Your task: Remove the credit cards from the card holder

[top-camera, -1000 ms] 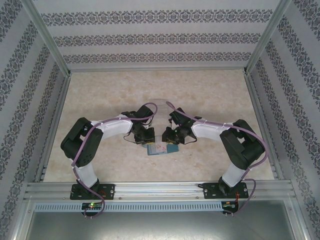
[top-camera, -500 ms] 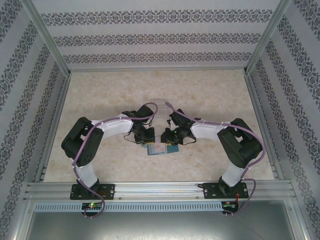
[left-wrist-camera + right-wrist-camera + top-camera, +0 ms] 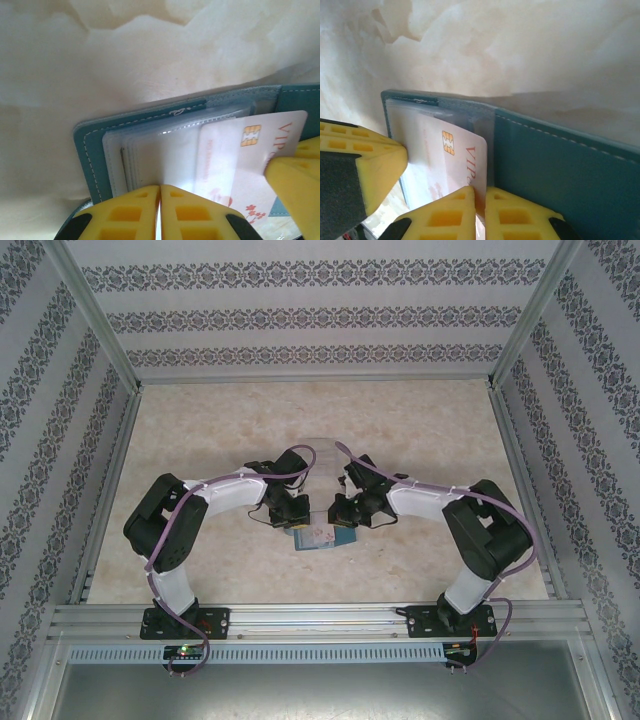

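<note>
We see the card holder (image 3: 345, 538) lying open on the marbled table (image 3: 420, 440), in the near middle, between the two arms that reach in from the left and the right. Its pale pocket side lies to the left and a plain teal flap to the right. In the left wrist view, the left gripper (image 3: 159, 188) has its yellow fingers pressed together with only a thin slit between them. They nip the edge of the stack of clear pockets (image 3: 150, 155) inside the teal cover, so we read it as clamped on the card holder. A pale credit card (image 3: 451, 159), with a gold chip and red "VIP" lettering, sticks partway out of a pocket, slanted across the holder. In the right wrist view, the right gripper (image 3: 480, 194) is closed on the card's lower edge, which runs down into the narrow gap between its two fingers. The two grippers stand just beside each other: one finger (image 3: 367, 167) of the left gripper almost touches the card's far side.
</note>
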{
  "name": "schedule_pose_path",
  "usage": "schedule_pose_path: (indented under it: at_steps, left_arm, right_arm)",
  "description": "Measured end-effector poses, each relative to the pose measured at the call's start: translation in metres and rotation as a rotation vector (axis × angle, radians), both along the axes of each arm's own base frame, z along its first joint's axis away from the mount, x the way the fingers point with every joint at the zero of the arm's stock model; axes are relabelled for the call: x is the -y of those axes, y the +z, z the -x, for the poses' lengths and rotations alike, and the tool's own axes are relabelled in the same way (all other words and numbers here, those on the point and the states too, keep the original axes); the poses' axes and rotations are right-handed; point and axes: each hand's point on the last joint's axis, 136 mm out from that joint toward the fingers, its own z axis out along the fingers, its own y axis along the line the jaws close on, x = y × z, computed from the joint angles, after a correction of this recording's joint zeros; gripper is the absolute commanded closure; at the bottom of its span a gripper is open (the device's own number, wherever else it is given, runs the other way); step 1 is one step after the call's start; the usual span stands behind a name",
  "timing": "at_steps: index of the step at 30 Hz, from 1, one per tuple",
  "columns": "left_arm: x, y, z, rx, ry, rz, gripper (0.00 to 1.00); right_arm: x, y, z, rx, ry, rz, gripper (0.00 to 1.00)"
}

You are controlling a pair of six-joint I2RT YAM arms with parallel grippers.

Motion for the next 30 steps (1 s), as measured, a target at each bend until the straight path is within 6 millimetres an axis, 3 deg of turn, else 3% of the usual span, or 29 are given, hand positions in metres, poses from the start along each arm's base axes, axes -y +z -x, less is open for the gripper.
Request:
schedule_pose_path:
  at_steps: [17, 30]
  left_arm:
    - [0.000, 0.000, 0.000, -0.001, 0.000, 0.000, 0.89]
    - [0.000, 0.000, 0.000, 0.000, 0.000, 0.000, 0.89]
  right_arm:
    - [0.030, 0.008, -0.004, 0.054, 0.010, 0.179, 0.94]
    - [0.014, 0.014, -0.002, 0.048, 0.007, 0.117, 0.85]
